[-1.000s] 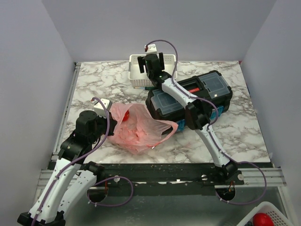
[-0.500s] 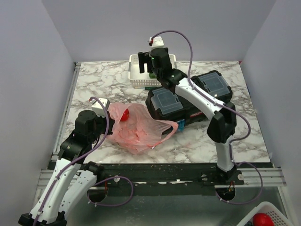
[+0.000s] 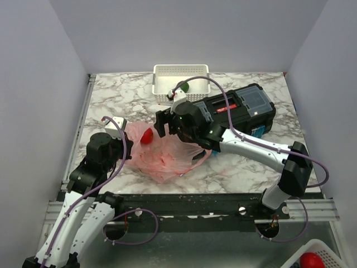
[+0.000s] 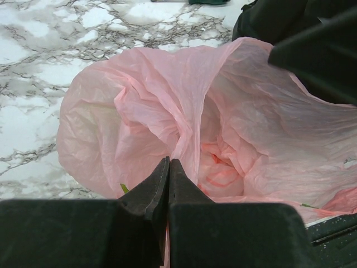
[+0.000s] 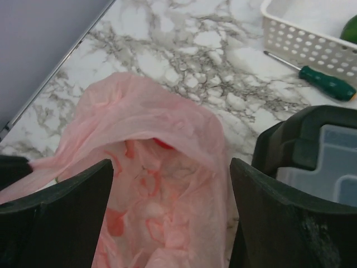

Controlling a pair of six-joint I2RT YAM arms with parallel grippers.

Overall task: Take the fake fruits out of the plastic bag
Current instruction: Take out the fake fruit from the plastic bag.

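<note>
toolbox (image 3: pixel 245 109) beside plastic bag (image 3: pixel 167 157), basket (image 3: pixel 181 68) beyond

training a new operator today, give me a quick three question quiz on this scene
1. True or false: the left gripper is shut on the plastic bag.
2. Where does the green fruit lie? A in the bag, B in the white basket, C in the left gripper.
3. Fill in: the right gripper hovers above the bag with its jaws ____.
Key: 1 true; 2 B; 3 open.
</note>
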